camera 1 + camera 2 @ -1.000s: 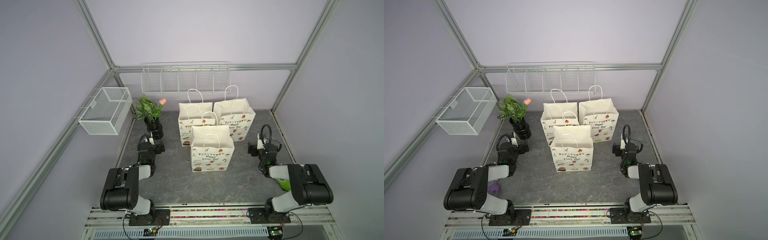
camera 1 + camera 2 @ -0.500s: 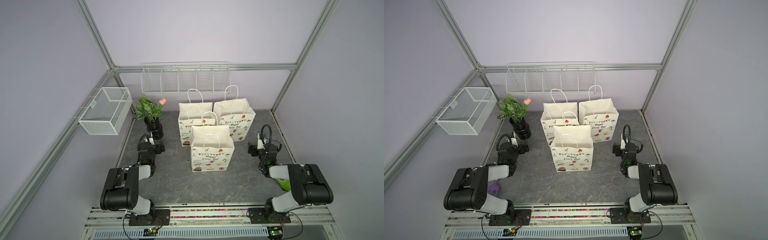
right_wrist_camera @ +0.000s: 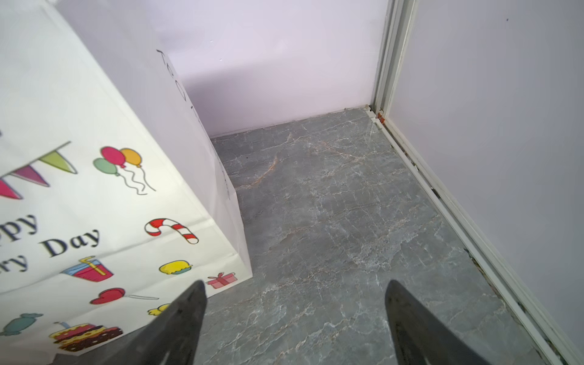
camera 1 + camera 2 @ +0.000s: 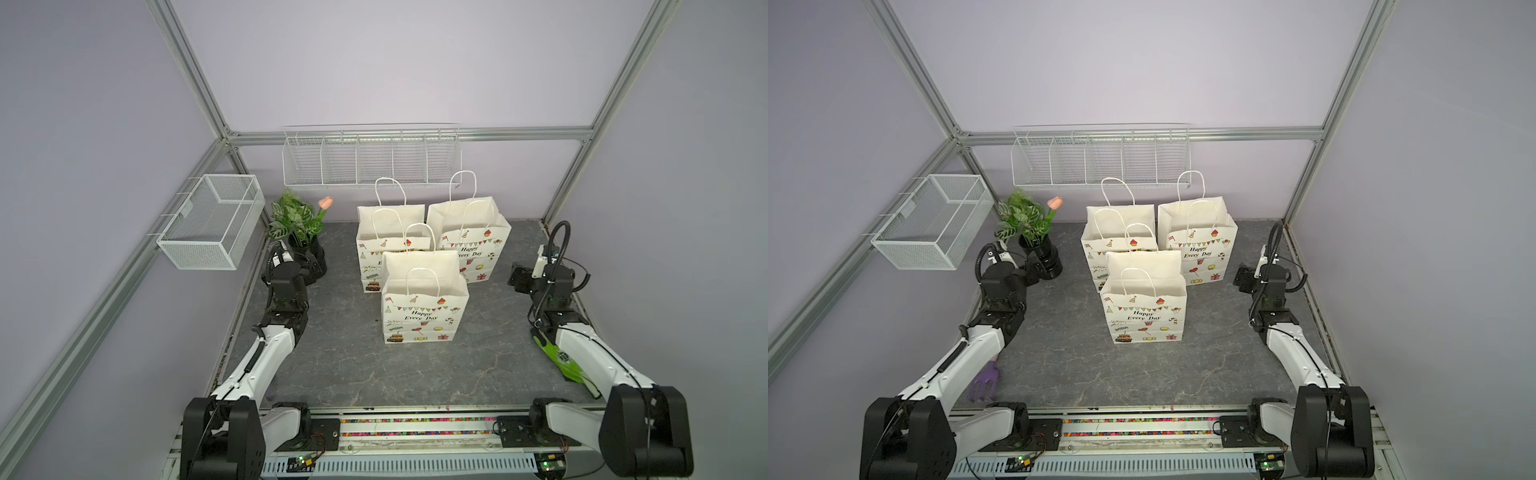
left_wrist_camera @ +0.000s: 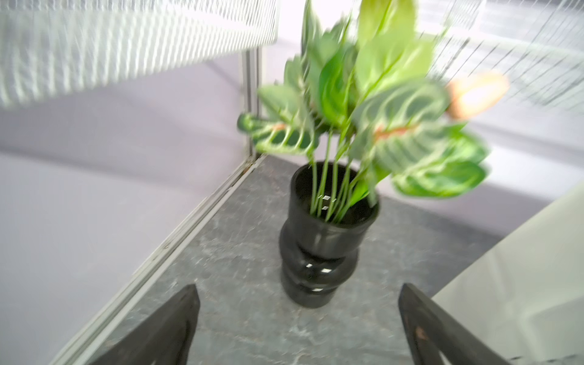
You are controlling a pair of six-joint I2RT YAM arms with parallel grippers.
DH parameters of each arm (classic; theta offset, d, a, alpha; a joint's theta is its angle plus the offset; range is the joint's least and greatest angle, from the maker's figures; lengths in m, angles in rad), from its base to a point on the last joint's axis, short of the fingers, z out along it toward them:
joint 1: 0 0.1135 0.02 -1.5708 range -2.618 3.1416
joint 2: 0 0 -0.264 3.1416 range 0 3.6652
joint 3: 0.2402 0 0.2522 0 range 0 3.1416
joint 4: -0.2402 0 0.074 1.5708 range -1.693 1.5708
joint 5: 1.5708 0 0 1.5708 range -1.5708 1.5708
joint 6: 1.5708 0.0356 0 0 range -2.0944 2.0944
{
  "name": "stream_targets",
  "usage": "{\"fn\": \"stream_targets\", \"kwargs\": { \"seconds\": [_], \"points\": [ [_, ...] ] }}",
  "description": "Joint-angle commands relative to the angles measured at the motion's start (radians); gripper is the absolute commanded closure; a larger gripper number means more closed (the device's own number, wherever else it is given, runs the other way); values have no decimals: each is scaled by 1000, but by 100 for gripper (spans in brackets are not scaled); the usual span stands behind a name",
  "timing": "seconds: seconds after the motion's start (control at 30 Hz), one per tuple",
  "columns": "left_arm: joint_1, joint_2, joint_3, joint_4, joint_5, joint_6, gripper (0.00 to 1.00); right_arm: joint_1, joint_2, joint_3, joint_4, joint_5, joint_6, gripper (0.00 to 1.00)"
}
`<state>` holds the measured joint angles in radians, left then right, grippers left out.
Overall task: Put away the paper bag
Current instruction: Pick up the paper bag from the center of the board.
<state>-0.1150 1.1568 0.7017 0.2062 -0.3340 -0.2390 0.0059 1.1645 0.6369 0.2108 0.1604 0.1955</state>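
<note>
"Top views, quick: where are the bags?"

"Three, all upright on the grey marble-look table [image 4: 353,365]. Front bag [image 4: 424,316] is white paper with loop handles and party prints, and it stands mid-table. Rear left bag [image 4: 370,253] and rear right bag [image 4: 478,245] are the same kind, side by side behind it near the back wall. The front bag overlaps both in view. Touching or not, can't tell."

"Your fingers?"

"My left fingers [image 5: 164,331] are spread wide with nothing between them, well above the table. They point at the black ribbed vase [image 5: 325,249] with green leaves and a pink tulip. The left wrist view is blurred. My right fingers [image 3: 180,322] are spread too and empty, just beside the rear right bag's lower corner. Contact isn't clear."

"Storage?"

"A white mesh wire basket [image 4: 212,224] hangs on the left wall rail. A white wire rack with dividers [image 4: 370,160] hangs on the back rail, above the rear bags."

"Other bits?"

"A green object [image 4: 561,361] lies under my right arm and a purple object [image 4: 984,382] beside my left arm. Both are partly hidden, so I can't tell what they are."
</note>
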Motion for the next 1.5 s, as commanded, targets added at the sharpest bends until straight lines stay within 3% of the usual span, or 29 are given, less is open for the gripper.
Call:
{"fn": "stream_targets", "kwargs": {
  "seconds": [0.0, 0.13, 0.27, 0.47, 0.67, 0.8, 0.9, 1.13, 1.47],
  "points": [
    [-6, 2, 41, -224, 97, -170, 1, -4, -64, 16, -186, -139, 71, 11],
    [-6, -61, 90, -308, 248, -188, 1, -2, -140, 67, -259, -383, 72, 7],
    [-74, -178, 64, -303, 382, -182, 11, 21, -193, 142, -370, -565, 73, 0],
    [-267, -297, 57, -366, 399, -157, 13, 74, -309, 189, -512, -711, 46, 2],
    [-301, -479, -7, -390, 512, -184, 12, 126, -439, 181, -593, -818, 49, 6],
    [-305, -517, -13, -413, 616, -179, 11, 150, -526, 171, -640, -836, 58, 8],
    [-328, -528, -27, -442, 684, -183, 3, 159, -574, 130, -651, -829, 62, 11],
    [-398, -569, -74, -442, 691, -190, 2, 214, -527, 103, -624, -816, 62, 21],
    [-414, -536, -143, -375, 672, -207, 1, 430, -381, 161, -633, -577, -22, 22]
  ]
}}
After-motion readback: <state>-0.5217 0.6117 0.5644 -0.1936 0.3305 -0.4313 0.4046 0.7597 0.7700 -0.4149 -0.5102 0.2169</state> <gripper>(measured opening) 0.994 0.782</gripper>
